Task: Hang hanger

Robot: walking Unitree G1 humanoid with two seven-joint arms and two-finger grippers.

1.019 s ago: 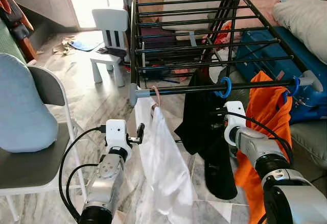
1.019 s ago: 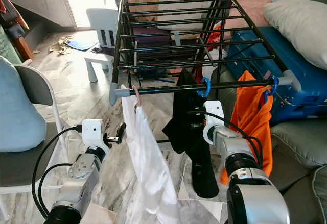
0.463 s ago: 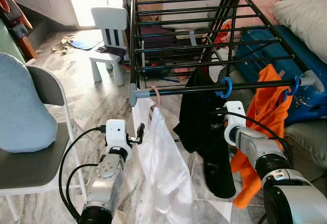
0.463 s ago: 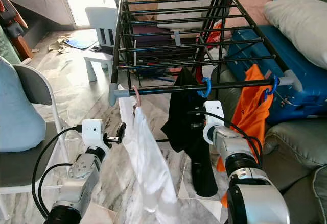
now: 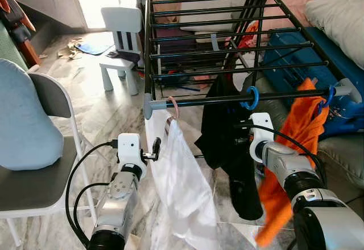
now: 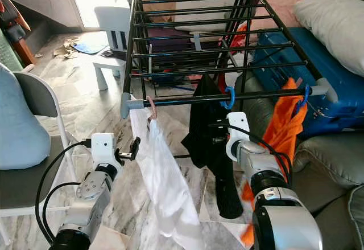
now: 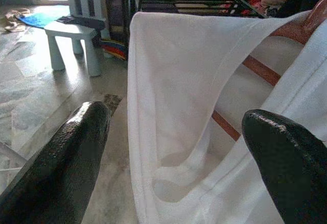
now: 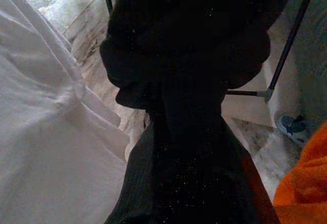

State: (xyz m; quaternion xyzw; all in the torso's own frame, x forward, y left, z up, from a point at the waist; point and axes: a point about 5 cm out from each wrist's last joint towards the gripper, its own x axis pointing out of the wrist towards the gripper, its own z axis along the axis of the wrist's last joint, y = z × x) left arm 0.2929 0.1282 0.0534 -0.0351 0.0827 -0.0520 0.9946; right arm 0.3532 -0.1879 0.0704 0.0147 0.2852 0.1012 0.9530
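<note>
A white garment [image 5: 182, 187] hangs on a pinkish hanger whose hook [image 5: 172, 106] sits on the front rail [image 5: 216, 99] of the black drying rack. My left gripper [image 5: 155, 146] is just left of the garment, open; in the left wrist view its two black fingertips [image 7: 76, 147] stand wide apart with the white cloth [image 7: 184, 81] ahead of them. A black garment [image 5: 227, 136] hangs from a blue hook [image 5: 250, 97]. My right gripper [image 5: 245, 140] points into the black cloth [image 8: 189, 81]. An orange garment [image 5: 284, 164] hangs on a blue hook [image 5: 327, 96] at the right end.
A folding chair with a pale blue cushion [image 5: 25, 125] stands close on my left. A small white child's chair [image 5: 119, 39] is to the left of the rack. To the right are a blue suitcase [image 5: 307, 56], a pillow [image 5: 341, 16] and a grey sofa [image 5: 341, 153]. Marble floor lies below.
The orange garment has swung, its lower part moving down and to the left. The white garment sways slightly. Neither arm has moved.
</note>
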